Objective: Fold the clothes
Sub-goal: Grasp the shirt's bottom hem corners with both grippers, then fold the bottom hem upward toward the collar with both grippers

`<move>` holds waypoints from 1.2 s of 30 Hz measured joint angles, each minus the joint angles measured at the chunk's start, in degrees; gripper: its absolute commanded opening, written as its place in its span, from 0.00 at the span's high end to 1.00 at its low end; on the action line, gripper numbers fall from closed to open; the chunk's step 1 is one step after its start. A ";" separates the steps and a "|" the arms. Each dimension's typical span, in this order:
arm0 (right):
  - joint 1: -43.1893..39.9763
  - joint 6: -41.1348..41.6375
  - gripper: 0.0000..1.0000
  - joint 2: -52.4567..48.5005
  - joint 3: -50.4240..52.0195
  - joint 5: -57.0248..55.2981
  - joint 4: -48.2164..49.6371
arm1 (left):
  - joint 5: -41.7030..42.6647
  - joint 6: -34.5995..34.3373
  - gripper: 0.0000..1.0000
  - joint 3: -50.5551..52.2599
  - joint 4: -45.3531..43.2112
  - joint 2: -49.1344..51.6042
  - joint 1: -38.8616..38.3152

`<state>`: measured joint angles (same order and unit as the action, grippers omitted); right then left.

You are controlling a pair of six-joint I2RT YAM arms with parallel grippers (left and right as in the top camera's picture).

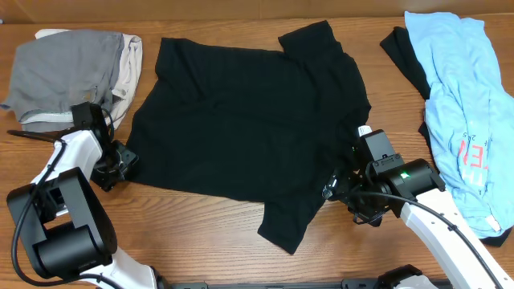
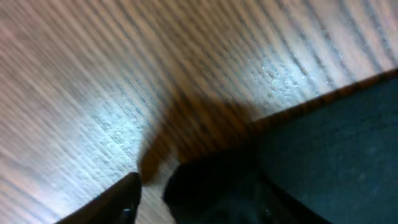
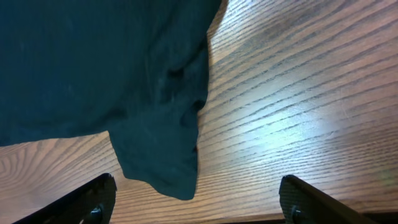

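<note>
A black T-shirt (image 1: pixel 241 112) lies spread flat across the middle of the wooden table. My left gripper (image 1: pixel 120 163) is at the shirt's lower left corner. In the blurred left wrist view that corner of black cloth (image 2: pixel 214 190) lies between the fingers (image 2: pixel 196 208), with bare wood showing beside the left finger, so the jaws look open. My right gripper (image 1: pixel 336 189) is at the shirt's lower right. In the right wrist view it (image 3: pixel 196 205) is wide open, and a sleeve tip (image 3: pixel 161 162) lies just ahead of it, nearer the left finger.
A grey garment (image 1: pixel 68 72) on a beige one (image 1: pixel 130 68) lies at the back left. A light blue shirt (image 1: pixel 462 104) lies along the right side, over another black garment (image 1: pixel 404 56). The table's front edge is close behind the right gripper.
</note>
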<state>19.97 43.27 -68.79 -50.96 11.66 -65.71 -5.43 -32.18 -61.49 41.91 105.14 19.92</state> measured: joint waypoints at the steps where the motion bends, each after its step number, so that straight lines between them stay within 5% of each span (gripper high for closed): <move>1: 0.02 0.02 0.14 0.00 0.02 0.02 -0.02 | 0.37 0.20 0.73 -0.04 -0.33 0.09 0.00; 4: 0.57 0.11 0.20 0.02 0.33 0.02 0.85 | 1.99 0.24 0.96 -0.37 -1.95 0.55 -0.48; 14: 14.32 0.24 0.27 -2.12 4.87 -0.28 11.69 | 2.89 0.35 0.96 -0.52 -2.56 0.68 -0.74; 24: 25.16 1.33 0.29 -17.70 5.44 -0.96 16.17 | 2.86 0.35 0.96 -0.52 -2.56 0.68 -0.76; 29: 26.95 2.34 0.50 -21.22 5.62 -0.50 16.09 | 2.86 0.35 0.96 -0.52 -2.54 0.68 -0.76; 33: 28.13 3.93 0.83 -21.29 5.64 -0.09 16.26 | 2.86 0.35 0.96 -0.52 -2.45 0.68 -0.76; 36: 28.74 4.85 0.96 -21.27 5.66 0.04 16.72 | 2.89 0.35 0.96 -0.63 -2.23 0.68 -0.76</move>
<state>48.71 48.12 -90.06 -45.30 11.70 -48.99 -2.55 -31.83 -62.13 39.68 105.82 19.16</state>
